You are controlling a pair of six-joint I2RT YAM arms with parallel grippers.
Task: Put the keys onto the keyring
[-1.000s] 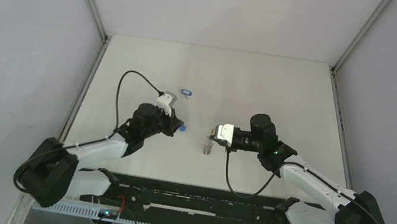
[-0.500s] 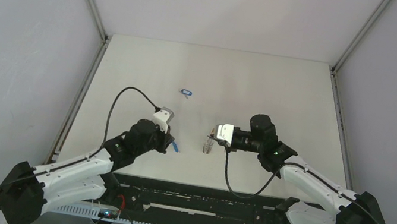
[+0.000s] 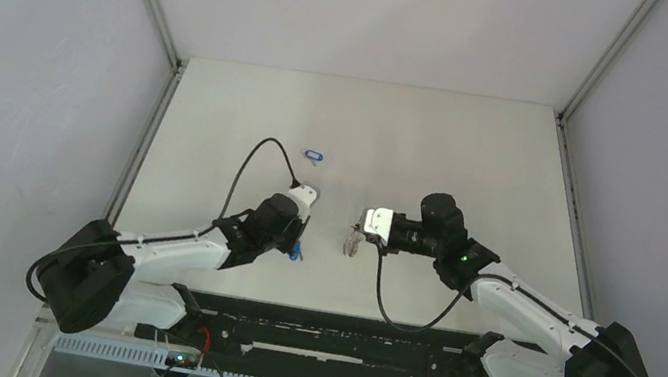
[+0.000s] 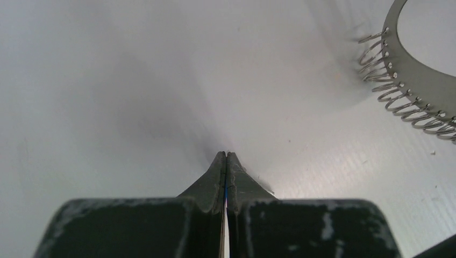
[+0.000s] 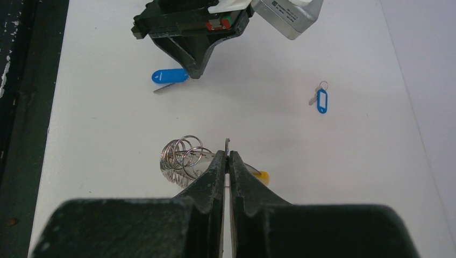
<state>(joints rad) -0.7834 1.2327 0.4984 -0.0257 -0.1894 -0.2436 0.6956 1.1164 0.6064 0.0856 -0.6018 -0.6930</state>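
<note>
**Set the tagged key down slowly, with the ring arm fixed**

The white bench (image 3: 440, 134) lies under everything. The right claw (image 5: 228, 157) is pinched tight on a thin wire of the keyring (image 5: 182, 153), a large silvery metal loop hung with bunched small wire rings and marked with one yellow patch. The keyring is lifted off the bench.

The left claw (image 5: 194, 71) sits near the keyring on its left, apart from it. It is closed flat on the held key (image 5: 169, 76), a tiny silver metal key with an oblong blue plastic tag. The tag sticks out sideways from the tips, and the left wrist view shows only a blue sliver between the jaws. The second key (image 5: 321, 100), of the same kind, lies free on the bench well beyond the keyring.

The step in hand looks like setting the key down on the bench. It would go best with the right arm fixed and only the left arm travelling, low and slow. The grip is thin and off to one side, so a knock against the loops could twist the key out. Which end should meet the wire is too small to judge.
</note>
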